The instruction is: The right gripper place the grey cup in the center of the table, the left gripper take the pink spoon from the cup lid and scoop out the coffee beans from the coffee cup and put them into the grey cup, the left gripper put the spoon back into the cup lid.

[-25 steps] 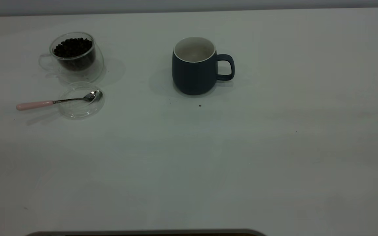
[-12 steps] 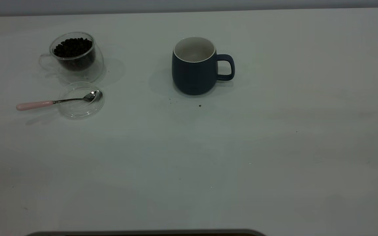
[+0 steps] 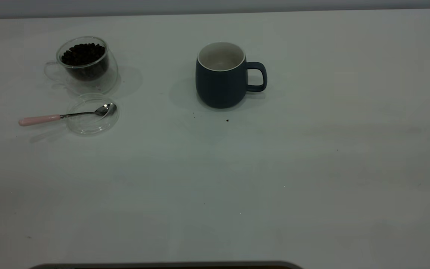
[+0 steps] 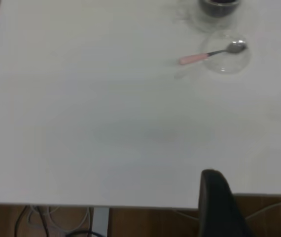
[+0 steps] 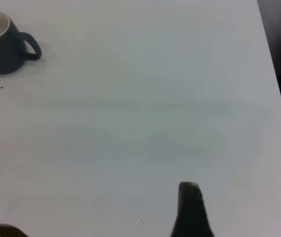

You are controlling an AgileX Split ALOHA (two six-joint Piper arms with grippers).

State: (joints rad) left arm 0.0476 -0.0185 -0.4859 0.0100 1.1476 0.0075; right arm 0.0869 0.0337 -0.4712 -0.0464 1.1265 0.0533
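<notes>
Hanging over the near table edge, the left gripper [image 4: 251, 207] shows one dark finger; the right gripper [image 5: 192, 210] too, but both are open. The pink spoon [image 3: 65, 115] lies crosswise, bowl in the clear cup lid [image 3: 92, 118], handle pointing left. Behind stands the coffee cup [image 3: 84, 63] of beans; the grey cup [image 3: 222, 74] sits mid-table, handle rightward. Nothing has shifted since earlier.

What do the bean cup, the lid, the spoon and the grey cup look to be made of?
Coffee cup: clear glass, seemingly double-walled; the beans show through.
Cup lid: clear, glass or plastic; the table shows through.
Pink spoon: shiny metal bowl with a glint, matte pink handle, maybe ceramic or plastic.
Grey cup: probably ceramic; matte dark outside, pale glazed inside.
</notes>
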